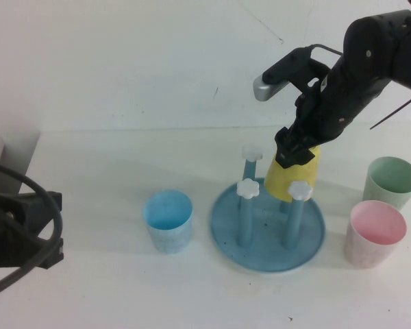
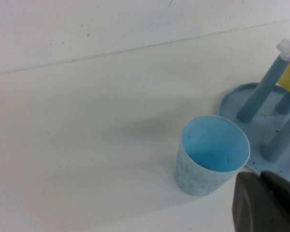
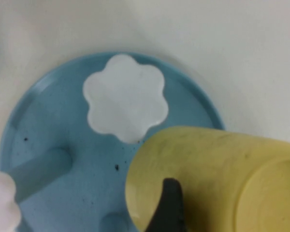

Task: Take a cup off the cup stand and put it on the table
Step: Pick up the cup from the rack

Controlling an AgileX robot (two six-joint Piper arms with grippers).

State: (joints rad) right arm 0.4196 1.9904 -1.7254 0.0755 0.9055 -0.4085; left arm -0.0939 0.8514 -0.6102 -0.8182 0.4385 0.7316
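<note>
The yellow cup (image 1: 292, 179) hangs upside down and tilted over the back right of the blue cup stand (image 1: 260, 236). My right gripper (image 1: 294, 152) is shut on the cup's base end from above. In the right wrist view the cup (image 3: 217, 169) fills the lower right, with one dark finger (image 3: 170, 205) against its side and a white flower cap (image 3: 125, 99) beside it over the tray (image 3: 48, 121). Three capped posts show; whether a fourth is inside the cup I cannot tell. My left gripper (image 2: 261, 179) is shut and empty, high at the table's left beside the light blue cup (image 2: 212, 154).
The light blue cup (image 1: 168, 219) stands upright left of the stand. A pink cup (image 1: 375, 233) and a green cup (image 1: 392, 181) stand upright right of it. The white table (image 1: 109, 164) stretches to the wall behind. The left arm (image 1: 20, 229) sits at the left edge.
</note>
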